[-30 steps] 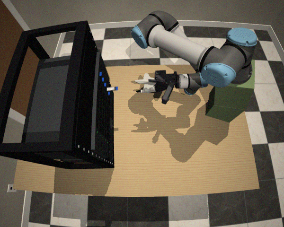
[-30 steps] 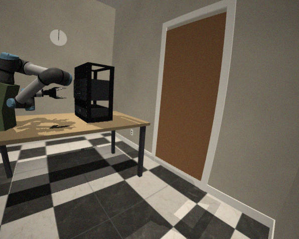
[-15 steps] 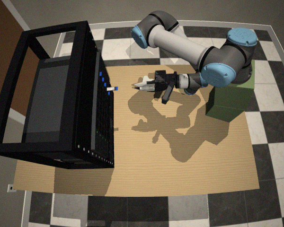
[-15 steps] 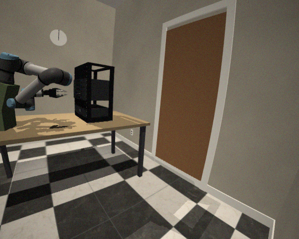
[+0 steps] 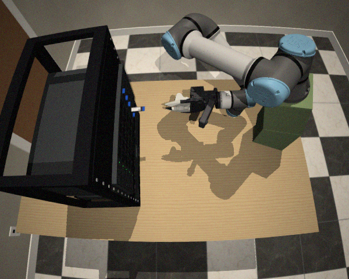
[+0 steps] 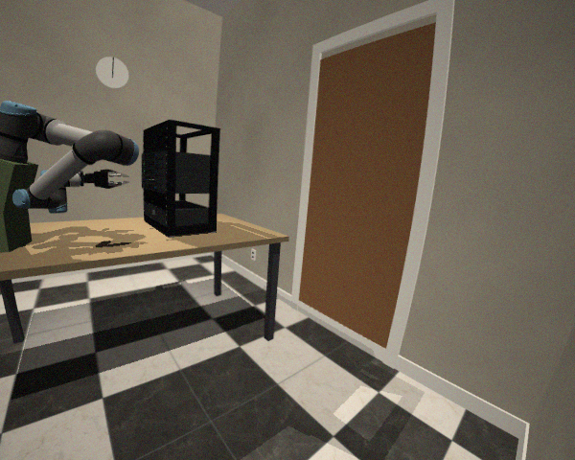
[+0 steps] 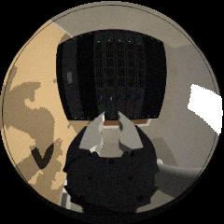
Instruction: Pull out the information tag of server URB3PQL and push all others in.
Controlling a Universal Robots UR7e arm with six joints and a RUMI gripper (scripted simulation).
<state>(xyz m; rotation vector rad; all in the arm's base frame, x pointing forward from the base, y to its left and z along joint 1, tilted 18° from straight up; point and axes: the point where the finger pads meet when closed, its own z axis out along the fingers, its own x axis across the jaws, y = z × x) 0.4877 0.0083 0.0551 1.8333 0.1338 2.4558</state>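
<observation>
The black rack [image 5: 100, 72] [image 6: 172, 178] [image 7: 85, 70] stands upright on the table. One information tag [image 5: 136, 109] sticks out from its front, white with a blue end. The other tags show only as small blue ends, such as one [image 5: 123, 90] near the far side and one [image 5: 134, 114] just beside the pulled-out tag. No service tag print is legible. My gripper [image 5: 163, 106] [image 6: 128, 179] [image 7: 111, 112] is in front of the rack, facing the tags and touching nothing. Its fingers are open by a narrow gap, with nothing between them.
The wooden table [image 5: 174, 222] [image 6: 248, 232] carries the rack and the green pedestal [image 5: 277, 126] [image 6: 3, 197] of the arm. The arm reaches over the table from the pedestal. A wall and a brown door [image 6: 367, 188] are behind the rack.
</observation>
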